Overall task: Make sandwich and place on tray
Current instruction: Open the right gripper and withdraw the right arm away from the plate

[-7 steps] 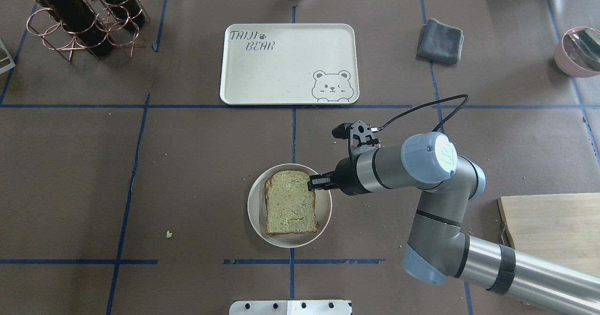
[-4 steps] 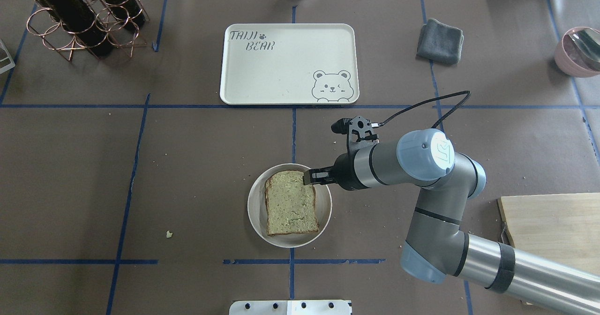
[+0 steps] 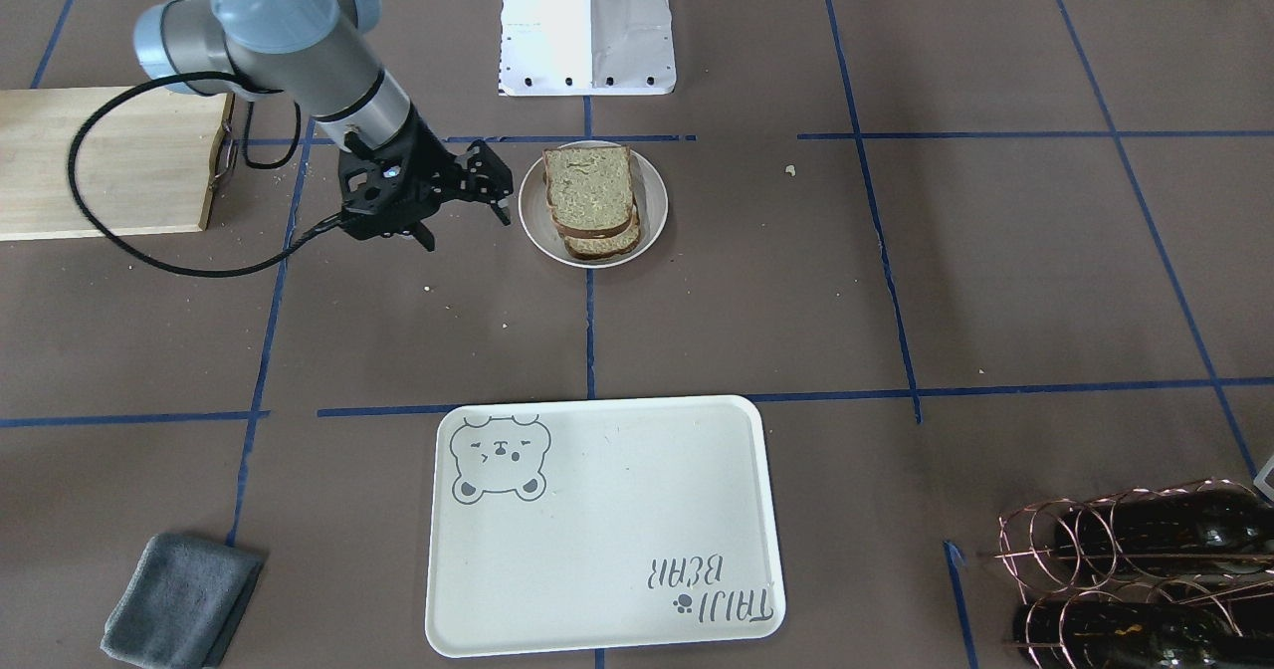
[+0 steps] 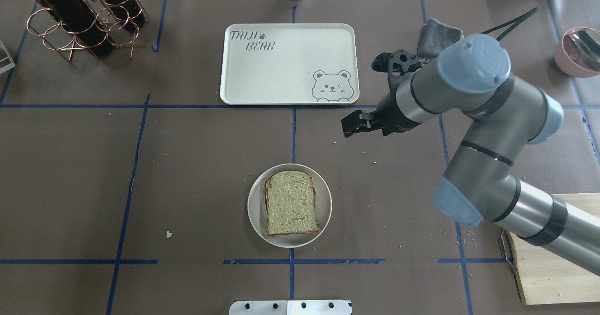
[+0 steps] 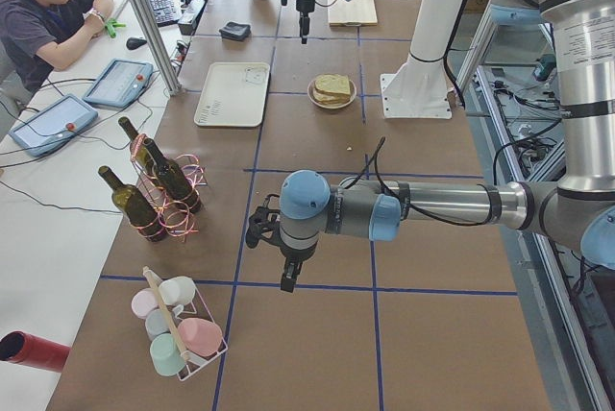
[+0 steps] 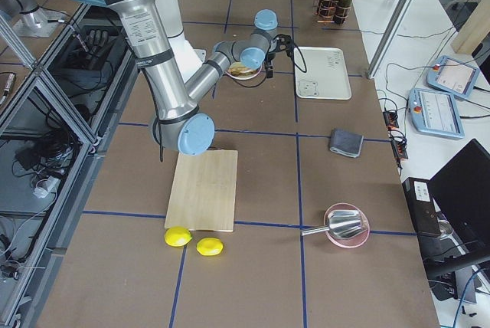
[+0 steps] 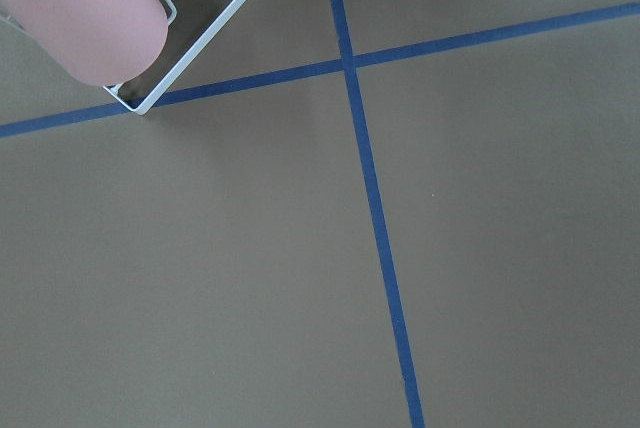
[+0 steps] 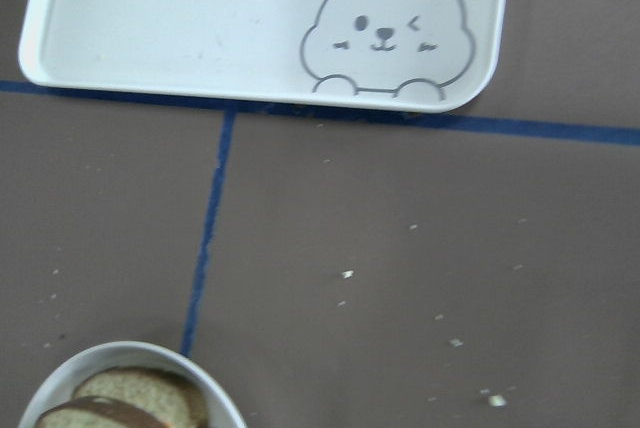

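You can read just one text: grey "TAIJI BEAR" lettering with a small paw print, on the tray (image 4: pixel 290 66), in its far left corner from the robot's side.

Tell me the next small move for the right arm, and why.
Probably draw the right gripper further away from the sandwich, back to the right. The slices sit stacked in the round dish, the tray holds nothing, and the gripper hangs empty above the table off the dish's right side. I cannot tell how wide its jaws stand.
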Available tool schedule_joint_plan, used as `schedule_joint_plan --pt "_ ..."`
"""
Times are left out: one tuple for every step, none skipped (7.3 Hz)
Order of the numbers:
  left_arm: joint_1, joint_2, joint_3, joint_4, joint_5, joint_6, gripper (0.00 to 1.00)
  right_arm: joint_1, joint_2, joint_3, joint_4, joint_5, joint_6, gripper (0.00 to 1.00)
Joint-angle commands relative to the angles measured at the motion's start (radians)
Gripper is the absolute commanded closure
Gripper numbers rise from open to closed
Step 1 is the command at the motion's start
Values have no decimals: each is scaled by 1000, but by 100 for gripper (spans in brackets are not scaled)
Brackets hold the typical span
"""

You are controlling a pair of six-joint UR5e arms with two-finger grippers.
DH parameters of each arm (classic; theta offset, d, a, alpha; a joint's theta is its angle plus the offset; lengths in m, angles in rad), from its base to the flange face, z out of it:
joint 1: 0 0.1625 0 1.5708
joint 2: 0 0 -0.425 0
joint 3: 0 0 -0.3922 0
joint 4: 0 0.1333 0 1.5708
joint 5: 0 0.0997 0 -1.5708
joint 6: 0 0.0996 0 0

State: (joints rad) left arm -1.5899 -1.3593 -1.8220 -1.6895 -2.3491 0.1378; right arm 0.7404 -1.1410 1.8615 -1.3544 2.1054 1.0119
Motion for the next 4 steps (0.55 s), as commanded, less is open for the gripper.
schedule_joint_plan --pt "1 -53 -25 -44 10 -4 0 191 -160 97 -152 94 -302 0" --pt "1 -131 4 -50 5 -10 0 306 -274 107 -153 140 -501 0" --pt "1 -185 12 -52 1 -10 0 404 -378 96 -155 152 -721 0" --pt "1 -213 -3 -114 1 -9 0 527 -464 64 -167 153 -936 0"
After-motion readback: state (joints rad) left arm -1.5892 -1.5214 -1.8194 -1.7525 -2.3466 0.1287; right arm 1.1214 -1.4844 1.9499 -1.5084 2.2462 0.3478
